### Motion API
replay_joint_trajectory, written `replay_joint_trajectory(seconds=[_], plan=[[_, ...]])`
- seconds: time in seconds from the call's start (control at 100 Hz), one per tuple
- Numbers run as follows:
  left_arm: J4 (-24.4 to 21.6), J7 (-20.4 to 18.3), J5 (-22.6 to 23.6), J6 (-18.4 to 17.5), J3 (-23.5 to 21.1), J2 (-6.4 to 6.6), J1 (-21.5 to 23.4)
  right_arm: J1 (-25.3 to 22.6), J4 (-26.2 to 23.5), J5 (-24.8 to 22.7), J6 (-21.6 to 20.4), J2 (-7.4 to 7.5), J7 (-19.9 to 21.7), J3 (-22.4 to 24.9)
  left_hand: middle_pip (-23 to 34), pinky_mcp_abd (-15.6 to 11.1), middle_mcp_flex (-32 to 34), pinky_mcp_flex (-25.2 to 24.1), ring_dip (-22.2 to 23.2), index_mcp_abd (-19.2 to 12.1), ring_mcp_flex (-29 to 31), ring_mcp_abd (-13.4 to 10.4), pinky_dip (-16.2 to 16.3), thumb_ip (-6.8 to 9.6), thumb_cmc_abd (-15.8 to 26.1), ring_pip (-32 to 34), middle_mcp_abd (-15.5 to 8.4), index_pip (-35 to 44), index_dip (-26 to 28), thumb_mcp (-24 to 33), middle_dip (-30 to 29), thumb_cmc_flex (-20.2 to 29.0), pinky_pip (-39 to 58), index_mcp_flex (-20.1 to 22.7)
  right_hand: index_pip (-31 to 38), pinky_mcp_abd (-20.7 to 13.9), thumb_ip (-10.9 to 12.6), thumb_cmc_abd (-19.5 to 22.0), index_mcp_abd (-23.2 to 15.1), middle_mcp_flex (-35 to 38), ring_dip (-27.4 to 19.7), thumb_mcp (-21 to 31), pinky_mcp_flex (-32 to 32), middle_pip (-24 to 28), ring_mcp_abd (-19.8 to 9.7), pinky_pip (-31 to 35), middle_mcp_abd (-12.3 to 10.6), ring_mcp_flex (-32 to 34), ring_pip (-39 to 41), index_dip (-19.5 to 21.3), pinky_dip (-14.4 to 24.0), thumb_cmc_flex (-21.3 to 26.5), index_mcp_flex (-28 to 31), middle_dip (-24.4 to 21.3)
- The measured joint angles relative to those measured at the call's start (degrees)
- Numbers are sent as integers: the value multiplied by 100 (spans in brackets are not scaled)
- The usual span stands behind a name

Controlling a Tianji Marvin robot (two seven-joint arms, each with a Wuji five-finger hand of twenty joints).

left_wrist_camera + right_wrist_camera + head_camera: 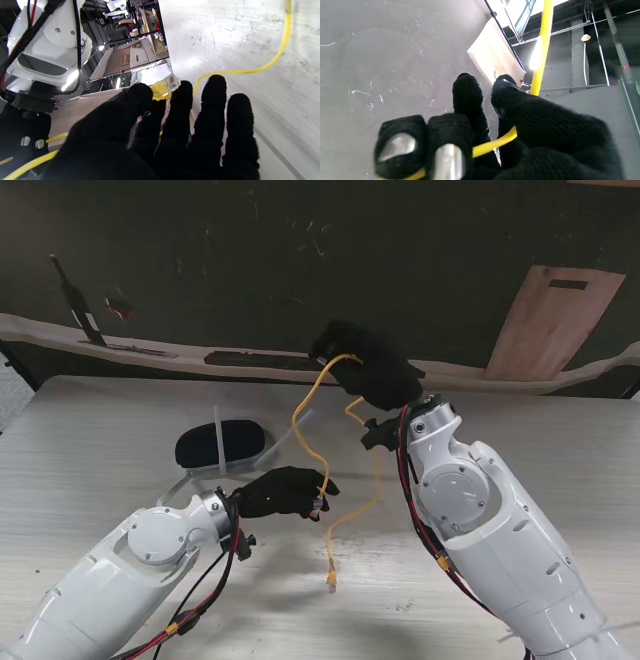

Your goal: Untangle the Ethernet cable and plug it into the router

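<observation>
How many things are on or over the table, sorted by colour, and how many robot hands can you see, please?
Yellow: 1, the Ethernet cable
Black: 1, the router
Black-gloved hands: 2, the left hand, part open, and the right hand, shut on the cable
Total: 4

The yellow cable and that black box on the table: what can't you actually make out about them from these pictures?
- Router ports: stand view shows only its dark top; too small.
- Yellow cable inside the right hand: stand view, glove covers it; right wrist view, fingers hide part of it.
- Plug in the left hand: left wrist view, fingertips cover its rear.
- Free plug: stand view, too small for detail.
</observation>
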Motion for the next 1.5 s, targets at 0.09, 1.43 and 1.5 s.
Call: replay_joint_trajectory(seconds=[0.09, 1.43, 1.5], plan=[[0, 130, -7, 0, 34, -12, -3, 1, -3, 34, 1, -2, 11, 25, 1, -3, 57, 2, 0, -2, 0, 0, 2, 0, 4, 17, -2, 52, 52, -21, 84, 34, 21, 7, 0, 0, 0, 0, 1, 1, 0, 0, 1, 1, 0, 0, 0, 0, 0, 0, 1, 0, 0, 0], [-707, 3037, 2858, 1167, -269, -387, 701, -1528, -539, 243, 366, 638, 2840, 912, 154, 94, 562, 1560, -66, 58, 1295, -42, 286, -142, 521, 983, 489, 1229, 157, -1827, 51, 1742, 985, 304, -74, 952, 6, -310, 7, 7, -920, 134, -287, -57, 182, -793, 59, -80, -959, -201, -844, -69, 302, -76], [-677, 3142, 3062, 1215, -241, -402, 685, -1489, -533, 460, 917, 755, 3592, 855, 155, 94, 562, 1560, -66, 60, 1295, -42, 285, -142, 521, 984, 491, 1229, 157, -1800, 51, 1742, 1003, 304, -91, 1115, 6, -420, 67, 7, -1134, 187, -439, -152, 314, -1034, 155, -131, -1226, -225, -1024, -69, 370, -140]])
